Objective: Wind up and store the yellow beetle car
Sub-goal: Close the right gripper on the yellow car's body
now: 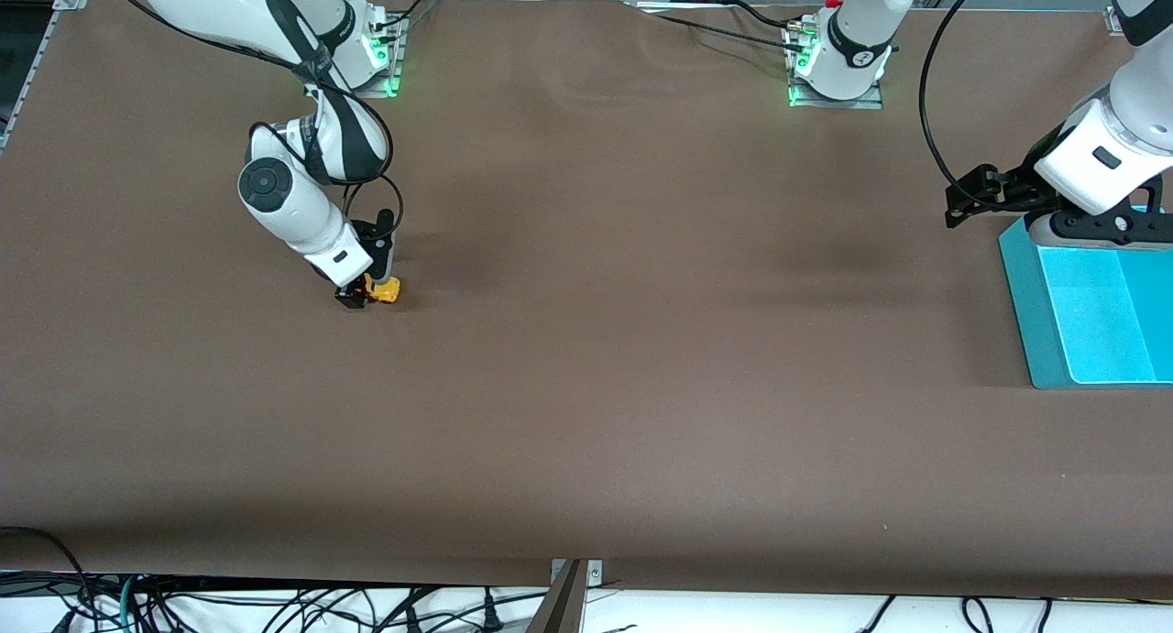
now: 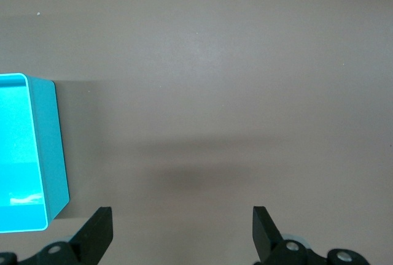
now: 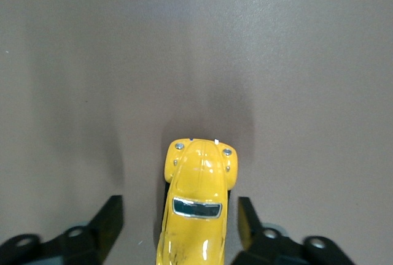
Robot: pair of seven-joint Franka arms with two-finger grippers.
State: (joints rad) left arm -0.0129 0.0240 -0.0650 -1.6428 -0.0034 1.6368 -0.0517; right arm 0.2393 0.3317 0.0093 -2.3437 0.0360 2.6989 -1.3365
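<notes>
The yellow beetle car (image 1: 386,290) stands on the brown table toward the right arm's end. In the right wrist view the car (image 3: 198,207) lies between the two black fingers, with a wide gap to one finger and a narrow gap to the other. My right gripper (image 1: 367,294) is down at the table, open around the car (image 3: 179,207). My left gripper (image 1: 960,204) is open and empty (image 2: 181,216), held above the table beside the teal bin at the left arm's end, where that arm waits.
A teal open bin (image 1: 1017,285) stands at the left arm's end of the table, partly under the left arm's wrist; its wall shows in the left wrist view (image 2: 54,148). Brown table surface lies between car and bin.
</notes>
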